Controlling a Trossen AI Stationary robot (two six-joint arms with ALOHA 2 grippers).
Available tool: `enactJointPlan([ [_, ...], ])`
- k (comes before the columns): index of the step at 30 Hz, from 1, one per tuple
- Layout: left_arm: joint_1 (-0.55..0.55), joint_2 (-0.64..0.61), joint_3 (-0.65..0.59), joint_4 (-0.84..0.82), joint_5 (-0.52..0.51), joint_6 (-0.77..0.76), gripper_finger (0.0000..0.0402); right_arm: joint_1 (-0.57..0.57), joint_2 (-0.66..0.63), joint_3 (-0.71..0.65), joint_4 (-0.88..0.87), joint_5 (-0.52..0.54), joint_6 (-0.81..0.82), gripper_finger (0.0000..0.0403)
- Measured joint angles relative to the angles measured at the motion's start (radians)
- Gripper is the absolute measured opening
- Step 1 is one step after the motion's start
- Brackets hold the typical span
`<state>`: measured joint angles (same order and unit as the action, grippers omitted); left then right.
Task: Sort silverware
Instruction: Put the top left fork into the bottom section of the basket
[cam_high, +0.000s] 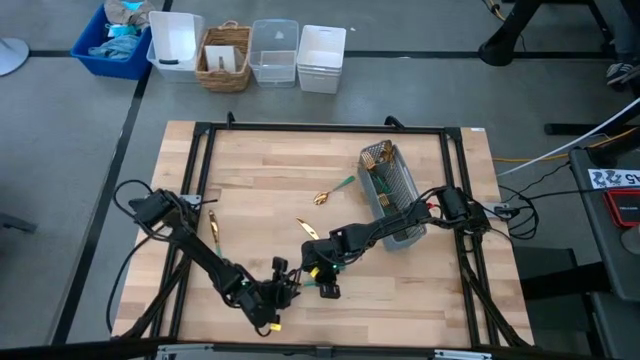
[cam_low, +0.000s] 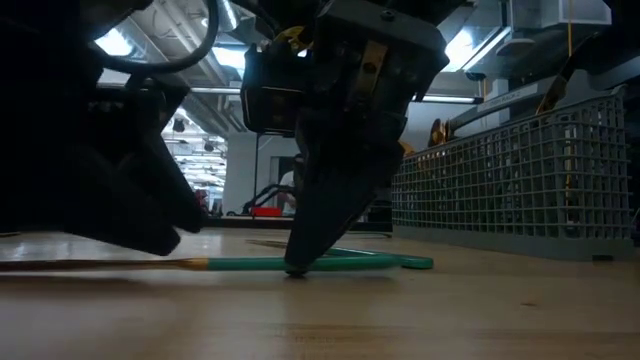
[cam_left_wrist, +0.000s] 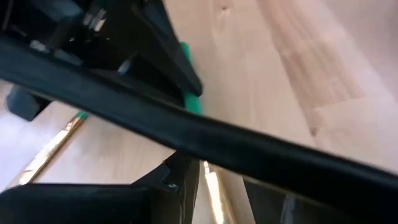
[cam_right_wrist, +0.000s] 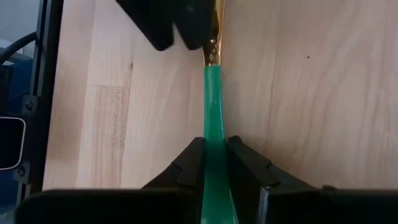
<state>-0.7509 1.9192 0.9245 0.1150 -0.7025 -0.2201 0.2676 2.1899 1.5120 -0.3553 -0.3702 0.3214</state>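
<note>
A piece of silverware with a slim green handle (cam_right_wrist: 213, 99) and a gold head end (cam_low: 100, 265) lies flat on the wooden table near its front edge. My right gripper (cam_right_wrist: 214, 155) is shut on that handle. My left gripper (cam_left_wrist: 214, 186) hovers just above the gold end, open, with the gold strip (cam_left_wrist: 214, 193) showing between its fingers; in the low view it is the dark mass (cam_low: 110, 190) at the left, clear of the table. In the right wrist view it (cam_right_wrist: 174, 25) covers the gold end. What kind of piece this is stays hidden. My right gripper pinches the green handle (cam_right_wrist: 214, 134) between its two fingers, one on each long side, somewhat nearer the gold end than the free end. The fingers (cam_low: 300, 240) slant down from above and from the table's right. The piece lies flat on the table.
A grey mesh caddy (cam_high: 395, 195) with gold heads sticking up stands at the right. Loose silverware (cam_high: 335, 190) lies at the left (cam_high: 213, 228), in the middle (cam_high: 308, 228) and near the caddy. Bins (cam_high: 250, 55) stand beyond the far edge. Black frame rails (cam_high: 200, 180) border the table.
</note>
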Motion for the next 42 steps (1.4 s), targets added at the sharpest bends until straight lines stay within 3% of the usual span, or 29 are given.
enactJointPlan([
  [12,0.001,0.054,0.001,-0.005,-0.023,-0.046,0.0109,0.000,0.000,0.000,-0.002,-0.008,0.000,0.0062],
  [16,0.016,0.057,0.004,-0.044,-0.025,-0.141,0.0108,0.000,-0.001,0.000,-0.002,-0.009,0.000,0.0062],
  [21,0.034,0.056,0.004,-0.058,-0.006,-0.243,0.0075,0.000,-0.001,0.000,-0.004,-0.043,0.002,0.0062],
  [28,0.041,0.057,0.002,-0.066,0.001,-0.242,0.0010,-0.001,-0.003,0.000,-0.008,-0.061,0.016,0.0062],
  [42,0.043,0.058,0.000,-0.024,0.009,-0.234,0.0003,0.001,-0.003,0.000,-0.009,-0.048,0.019,0.0062],
])
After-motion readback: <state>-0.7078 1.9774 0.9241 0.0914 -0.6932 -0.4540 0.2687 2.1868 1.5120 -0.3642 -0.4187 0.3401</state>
